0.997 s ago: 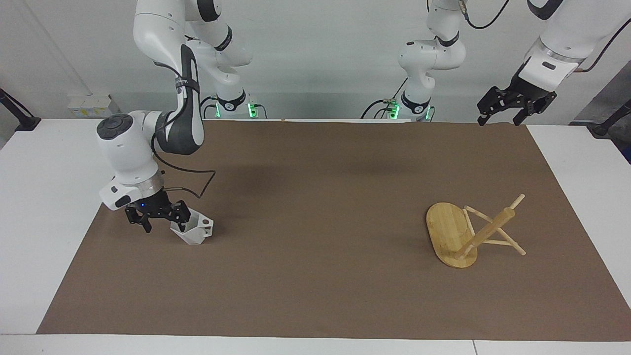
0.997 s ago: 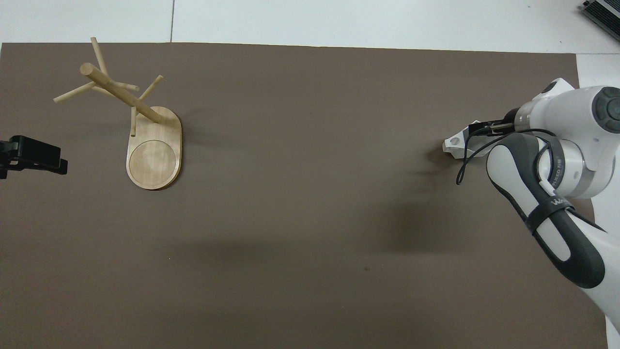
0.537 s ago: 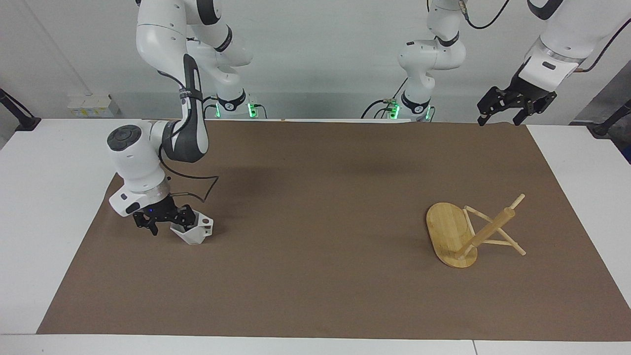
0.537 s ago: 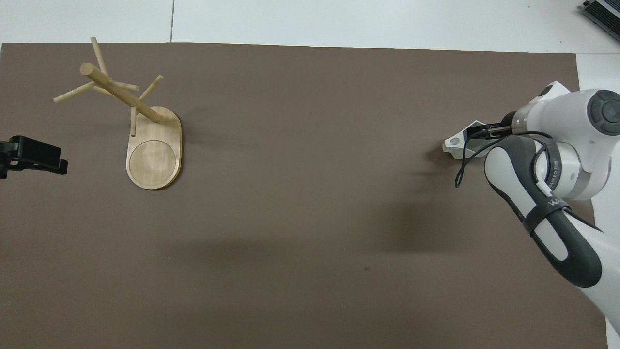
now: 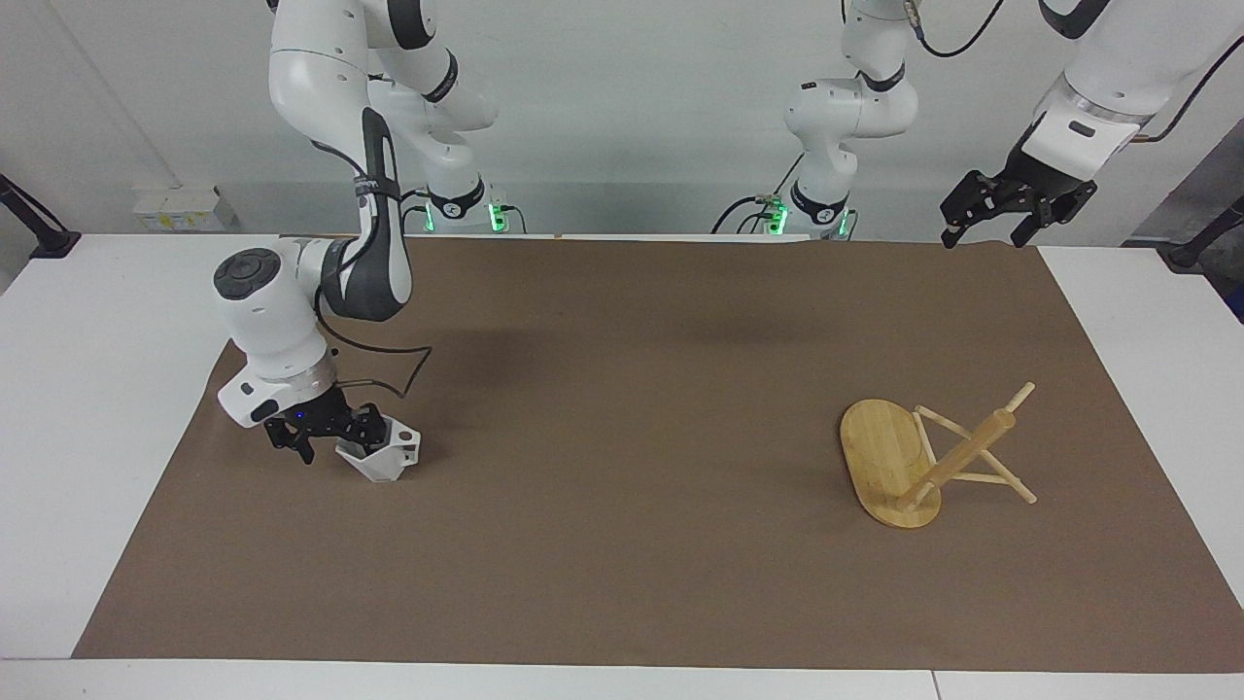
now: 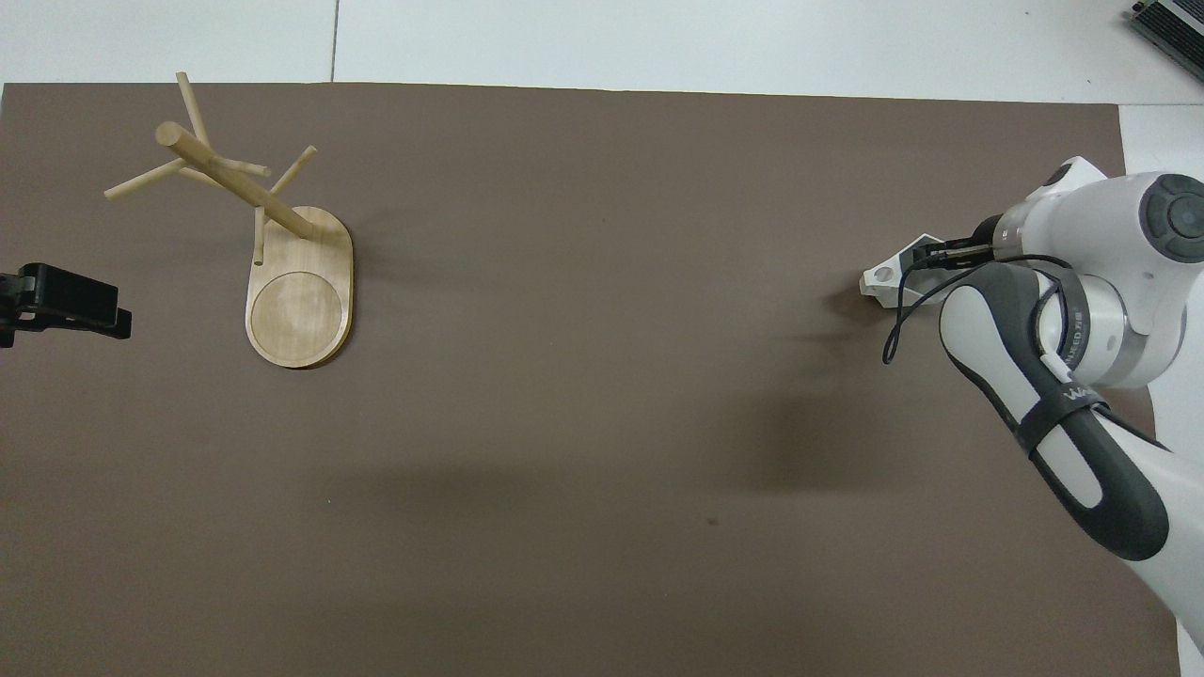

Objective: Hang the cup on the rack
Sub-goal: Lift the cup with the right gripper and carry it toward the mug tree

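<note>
The white faceted cup (image 5: 389, 455) stands on the brown mat at the right arm's end of the table, its pierced handle (image 6: 882, 275) pointing toward the table's middle. My right gripper (image 5: 335, 439) is down at the cup's rim with its jaws apart. One finger (image 5: 372, 429) is inside the cup and the other is outside its wall. The wrist hides part of the cup in the overhead view. The bamboo rack (image 5: 880, 447) (image 6: 301, 301) stands at the left arm's end. My left gripper (image 5: 986, 228) (image 6: 66, 301) waits open, high over that end.
A brown mat (image 5: 622, 389) covers most of the white table (image 5: 87, 408). The rack's thin pegs (image 6: 141, 179) stick out around its post. A cable (image 5: 389, 384) loops from the right wrist just above the mat beside the cup.
The right wrist has shifted a little toward the cup and settled over its rim. The cup and rack have not moved, and the left arm is still.
</note>
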`<state>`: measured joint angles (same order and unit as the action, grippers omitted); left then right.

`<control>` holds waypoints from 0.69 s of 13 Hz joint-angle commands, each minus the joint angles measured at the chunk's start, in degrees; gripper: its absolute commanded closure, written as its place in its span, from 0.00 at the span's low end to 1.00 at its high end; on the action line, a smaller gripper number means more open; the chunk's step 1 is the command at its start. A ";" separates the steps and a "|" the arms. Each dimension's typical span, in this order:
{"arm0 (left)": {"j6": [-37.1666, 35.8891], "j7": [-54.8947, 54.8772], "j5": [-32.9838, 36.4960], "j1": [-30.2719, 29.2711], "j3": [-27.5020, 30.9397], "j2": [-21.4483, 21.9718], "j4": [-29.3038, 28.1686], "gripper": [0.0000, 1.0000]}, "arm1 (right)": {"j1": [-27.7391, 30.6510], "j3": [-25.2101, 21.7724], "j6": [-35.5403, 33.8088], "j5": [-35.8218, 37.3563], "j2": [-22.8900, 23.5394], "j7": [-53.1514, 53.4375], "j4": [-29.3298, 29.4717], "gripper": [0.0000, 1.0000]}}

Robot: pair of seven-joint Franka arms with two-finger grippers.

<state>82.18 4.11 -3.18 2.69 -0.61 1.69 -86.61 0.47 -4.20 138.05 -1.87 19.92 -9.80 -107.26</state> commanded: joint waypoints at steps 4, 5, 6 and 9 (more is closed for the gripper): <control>-0.35 0.64 1.24 0.39 0.26 1.56 -1.63 0.00 | 0.06 0.85 -1.28 0.47 -1.20 -1.36 -0.41 0.87; -0.27 0.64 1.24 0.47 0.26 1.56 -1.63 0.00 | 0.06 0.94 -1.72 0.47 -1.28 -1.28 -0.23 1.00; -0.27 0.64 1.24 0.39 0.26 1.56 -1.63 0.00 | 0.06 1.03 -1.81 0.47 -1.37 -1.28 -0.06 1.00; -0.27 0.64 1.24 0.39 0.26 1.56 -1.63 0.00 | -0.11 1.30 -3.13 0.38 -1.29 -1.10 1.52 1.00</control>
<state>82.18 4.11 -3.18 2.69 -0.61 1.69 -86.61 0.11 -3.27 136.83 -1.87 19.34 -9.85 -106.60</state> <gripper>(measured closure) 0.000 0.907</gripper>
